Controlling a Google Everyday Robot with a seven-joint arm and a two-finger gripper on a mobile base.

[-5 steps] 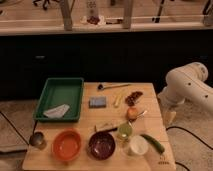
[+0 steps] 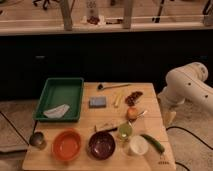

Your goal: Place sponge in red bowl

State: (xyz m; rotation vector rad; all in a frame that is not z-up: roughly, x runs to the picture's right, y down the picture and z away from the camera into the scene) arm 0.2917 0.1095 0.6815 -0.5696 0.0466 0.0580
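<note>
The gripper (image 2: 170, 117) hangs off the table's (image 2: 85, 122) three-o'clock edge, barely moved from a moment ago, its opening impossible to tell, so the reach seems not yet begun. The sponge (image 2: 98, 102) lies untouched at its nine o'clock with bare wood around it. The red bowl (image 2: 66, 145) sits empty at the sponge's seven o'clock, the purple bowl (image 2: 102, 144) just beside.

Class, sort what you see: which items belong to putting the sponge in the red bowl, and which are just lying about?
Belong to the job: sponge; red bowl; gripper, beside the table's right edge.

Just lying about: purple bowl; green tray holding a white cloth; metal cup; white cup.
</note>
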